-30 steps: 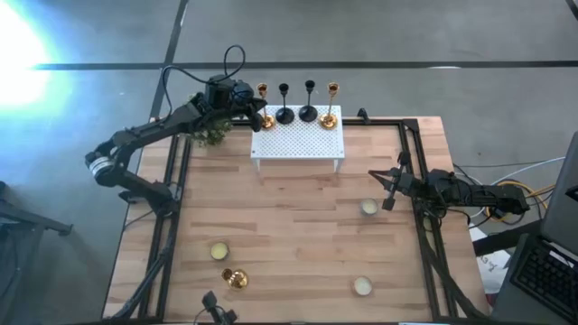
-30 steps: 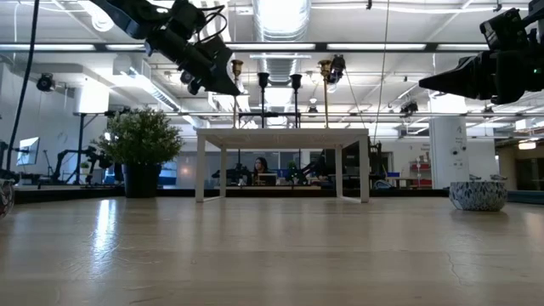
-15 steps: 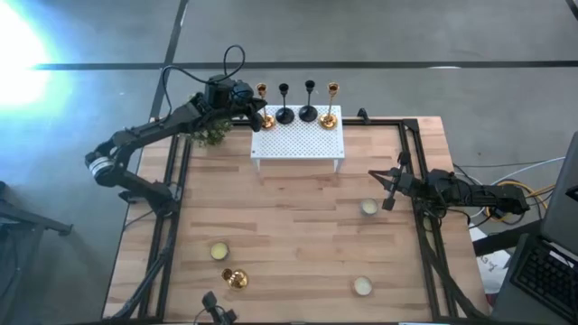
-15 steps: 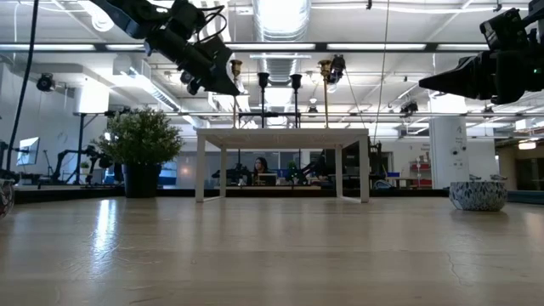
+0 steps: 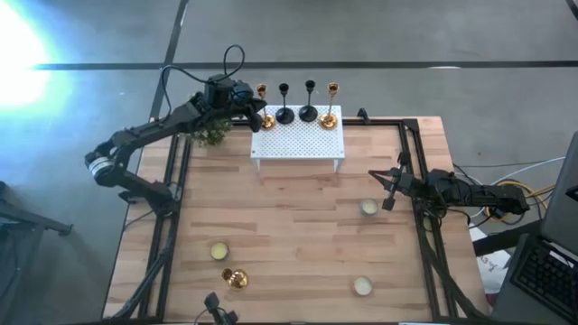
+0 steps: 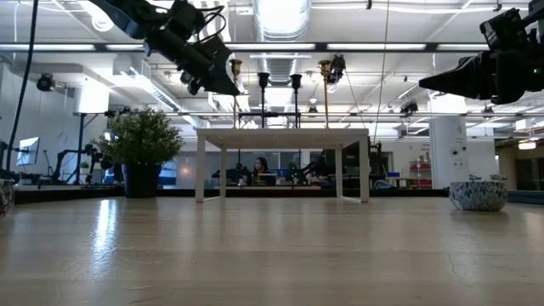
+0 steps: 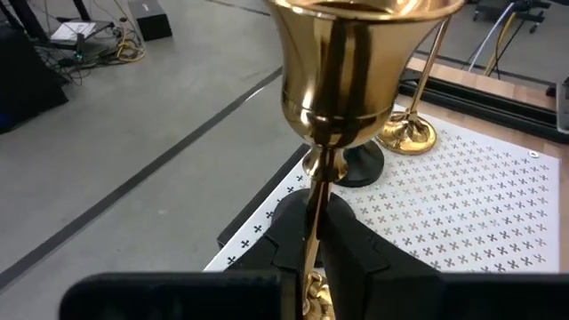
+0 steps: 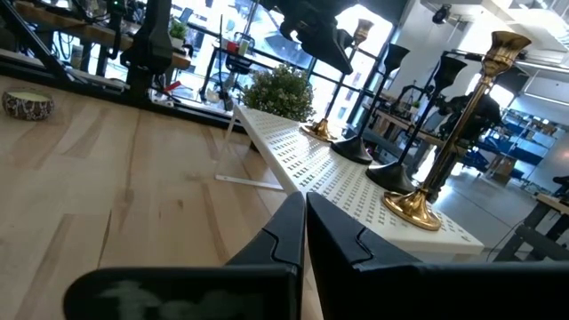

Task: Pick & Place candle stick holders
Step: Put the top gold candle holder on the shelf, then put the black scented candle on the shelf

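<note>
- Four candle stick holders [image 5: 297, 112] line the white rack [image 5: 298, 137]'s far edge in the high view.
- Left pincer [image 7: 316, 233] pinches the leftmost gold holder [image 7: 342, 80]'s stem, seemingly; only the left wrist view shows this.
- Right pincer [image 8: 303, 233], pressed together, hovers over the bench [image 5: 289, 244]'s right side.

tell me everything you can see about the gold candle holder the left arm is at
The gold candle holder is shiny, brass-looking metal, with a bell-shaped cup on a thin straight stem. It stands upright at the left end of the row, on the white perforated rack. The left claw is closed on its stem, below the cup. Its base is mostly hidden behind the claw.
</note>
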`<state>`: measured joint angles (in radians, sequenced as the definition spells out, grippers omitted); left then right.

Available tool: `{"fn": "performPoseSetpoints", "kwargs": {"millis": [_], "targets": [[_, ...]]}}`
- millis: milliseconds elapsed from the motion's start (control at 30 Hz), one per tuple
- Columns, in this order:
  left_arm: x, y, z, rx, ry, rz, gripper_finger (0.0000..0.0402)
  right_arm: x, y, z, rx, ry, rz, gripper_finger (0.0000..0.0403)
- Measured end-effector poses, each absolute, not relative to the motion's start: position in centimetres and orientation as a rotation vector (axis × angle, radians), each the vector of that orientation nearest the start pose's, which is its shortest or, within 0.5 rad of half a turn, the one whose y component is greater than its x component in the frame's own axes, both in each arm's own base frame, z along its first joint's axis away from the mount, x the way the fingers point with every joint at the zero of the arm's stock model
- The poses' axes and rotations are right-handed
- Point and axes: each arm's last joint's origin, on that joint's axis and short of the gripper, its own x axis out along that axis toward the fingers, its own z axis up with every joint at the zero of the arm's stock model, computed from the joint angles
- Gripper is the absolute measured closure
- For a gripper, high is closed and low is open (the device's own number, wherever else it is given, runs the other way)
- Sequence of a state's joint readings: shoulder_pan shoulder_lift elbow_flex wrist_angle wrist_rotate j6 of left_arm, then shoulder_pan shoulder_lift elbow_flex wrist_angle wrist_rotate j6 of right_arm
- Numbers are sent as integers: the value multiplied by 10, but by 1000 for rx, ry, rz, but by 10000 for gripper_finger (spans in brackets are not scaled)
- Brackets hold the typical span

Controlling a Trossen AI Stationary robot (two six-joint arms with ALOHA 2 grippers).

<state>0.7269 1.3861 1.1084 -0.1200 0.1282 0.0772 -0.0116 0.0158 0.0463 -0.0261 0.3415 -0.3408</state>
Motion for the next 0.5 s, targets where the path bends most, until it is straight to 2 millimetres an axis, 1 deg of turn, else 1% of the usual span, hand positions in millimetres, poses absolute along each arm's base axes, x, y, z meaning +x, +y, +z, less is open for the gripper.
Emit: {"fn": "performPoseSetpoints", "kwargs": {"millis": [67, 167, 300, 367, 500], "targets": [[236, 205, 315, -95, 400, 571, 360, 94, -11, 176, -337, 56, -351, 394], [236, 205, 306, -104, 453, 564, 347, 94, -11, 176, -337, 56, -350, 394], [235, 204, 311, -86, 438, 564, 336, 94, -11, 176, -337, 56, -350, 394], [235, 205, 310, -90, 448, 566, 329, 94, -11, 176, -337, 56, -351, 394], [235, 205, 310, -86, 440, 567, 305, 94, -11, 176, -337, 56, -350, 394]]}}
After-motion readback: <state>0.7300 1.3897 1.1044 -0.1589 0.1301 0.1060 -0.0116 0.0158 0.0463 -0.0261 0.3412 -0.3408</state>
